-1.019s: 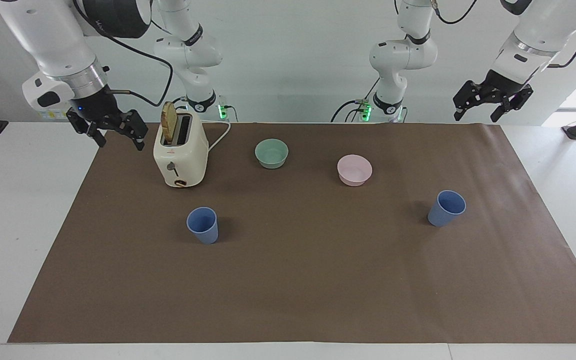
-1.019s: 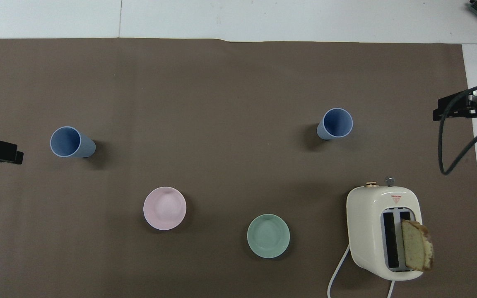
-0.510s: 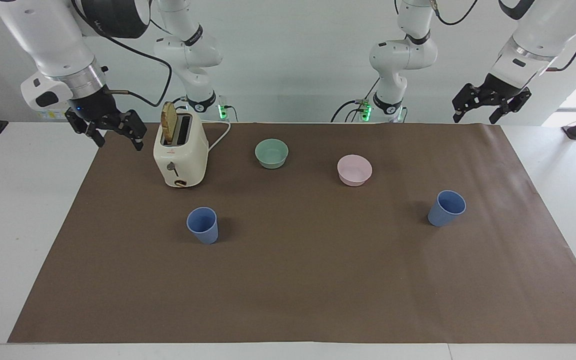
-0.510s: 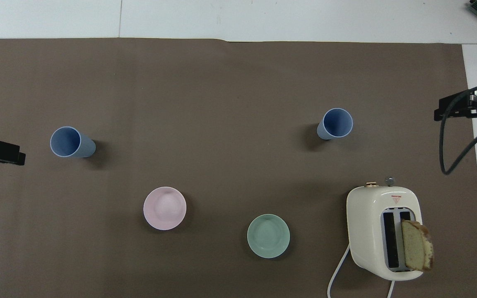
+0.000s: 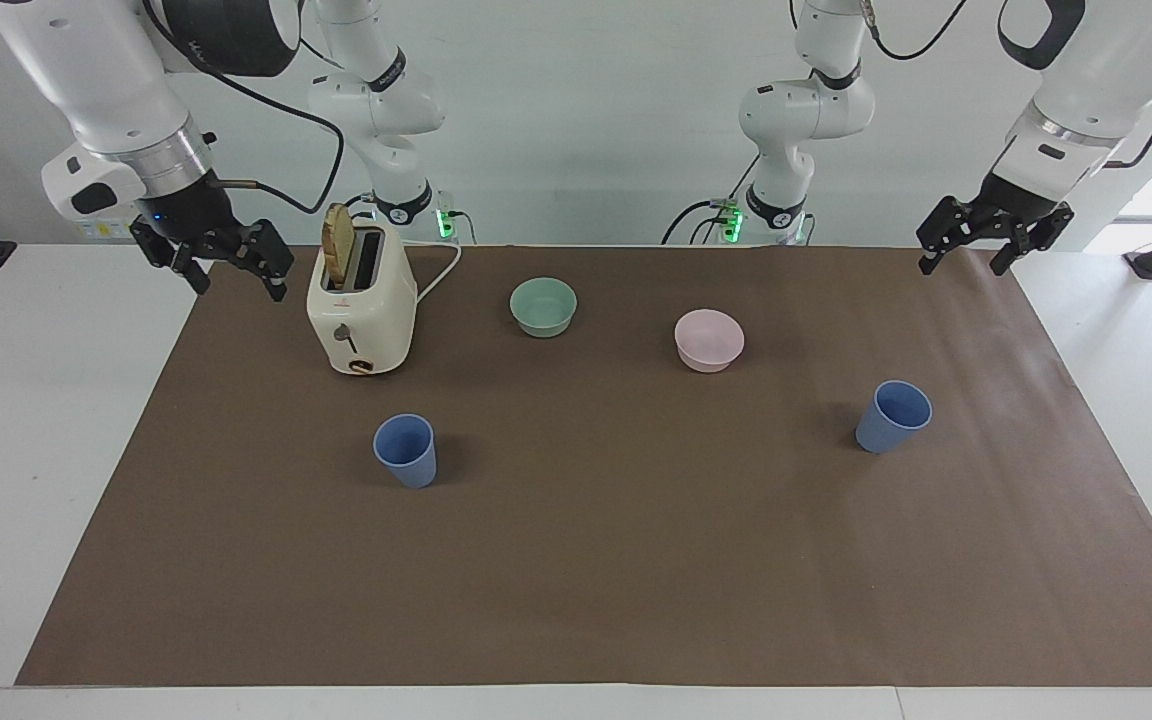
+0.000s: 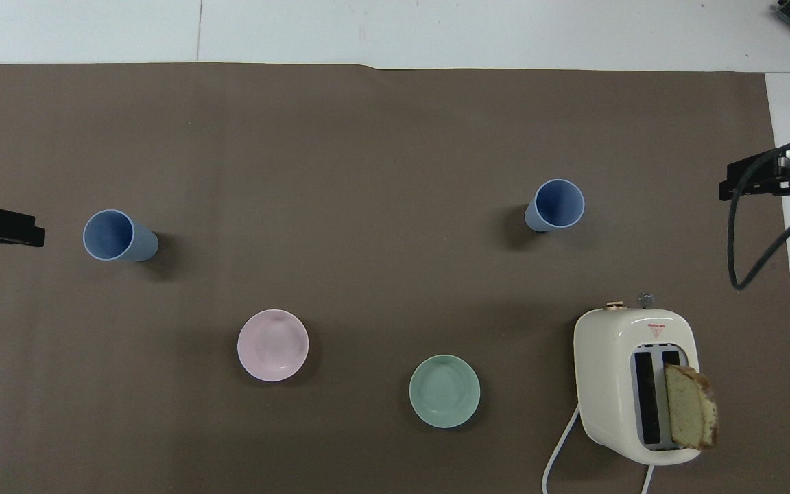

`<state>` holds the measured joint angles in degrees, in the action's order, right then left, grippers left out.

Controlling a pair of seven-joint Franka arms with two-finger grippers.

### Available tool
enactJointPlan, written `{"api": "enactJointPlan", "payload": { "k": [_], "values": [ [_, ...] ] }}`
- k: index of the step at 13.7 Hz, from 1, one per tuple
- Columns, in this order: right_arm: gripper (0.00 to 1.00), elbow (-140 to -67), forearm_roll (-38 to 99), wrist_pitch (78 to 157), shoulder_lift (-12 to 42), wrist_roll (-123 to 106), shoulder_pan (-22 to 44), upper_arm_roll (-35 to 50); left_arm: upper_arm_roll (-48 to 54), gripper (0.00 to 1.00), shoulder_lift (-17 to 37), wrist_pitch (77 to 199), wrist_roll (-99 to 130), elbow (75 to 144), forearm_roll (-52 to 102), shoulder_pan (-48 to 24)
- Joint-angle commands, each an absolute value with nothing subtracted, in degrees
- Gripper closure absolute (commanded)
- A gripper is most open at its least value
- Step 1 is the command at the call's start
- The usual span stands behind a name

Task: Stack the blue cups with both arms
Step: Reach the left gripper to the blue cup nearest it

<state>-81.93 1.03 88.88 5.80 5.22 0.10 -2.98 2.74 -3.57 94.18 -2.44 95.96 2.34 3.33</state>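
Blue cups (image 5: 405,449) (image 5: 893,416) stand apart on tabletop (image 5: 596,540), at 8 and 4 o'clock. Left gripper (image 5: 979,246) and right gripper (image 5: 227,268) hover, fingers wide. No legible writing.

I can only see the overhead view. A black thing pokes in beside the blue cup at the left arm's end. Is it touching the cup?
Observer: No. That is the left gripper. It hangs in the air over the edge of the brown paper mat, clear of the small periwinkle-blue plastic cup.
Operator: Are its fingers open?
Observer: Yes, they are open, they point down and they hold nothing.
Operator: What about the other black thing with the cable?
Observer: That is the right gripper. It hangs open in the air too, beside the cream two-slot toaster.
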Motion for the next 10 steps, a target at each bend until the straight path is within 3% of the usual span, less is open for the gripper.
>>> {"api": "enactJointPlan", "payload": {
  "k": [1, 4, 10],
  "values": [
    [0.00, -83.4, 1.4, 89.5, 4.6, 4.7, -0.5, -2.6, 2.9, 0.00, -0.5, 99.6, -3.2, 97.1, 1.1, 4.9],
    [0.00, -83.4, 1.4, 89.5, 4.6, 4.7, -0.5, -2.6, 2.9, 0.00, 1.8, 102.6, -3.2, 97.7, 1.0, 6.4],
    [0.00, -83.4, 1.4, 89.4, 4.6, 4.7, -0.5, -2.6, 2.9, 0.00, 4.0, 112.5, -2.9, 106.1, 1.0, 9.6]
  ]
}}
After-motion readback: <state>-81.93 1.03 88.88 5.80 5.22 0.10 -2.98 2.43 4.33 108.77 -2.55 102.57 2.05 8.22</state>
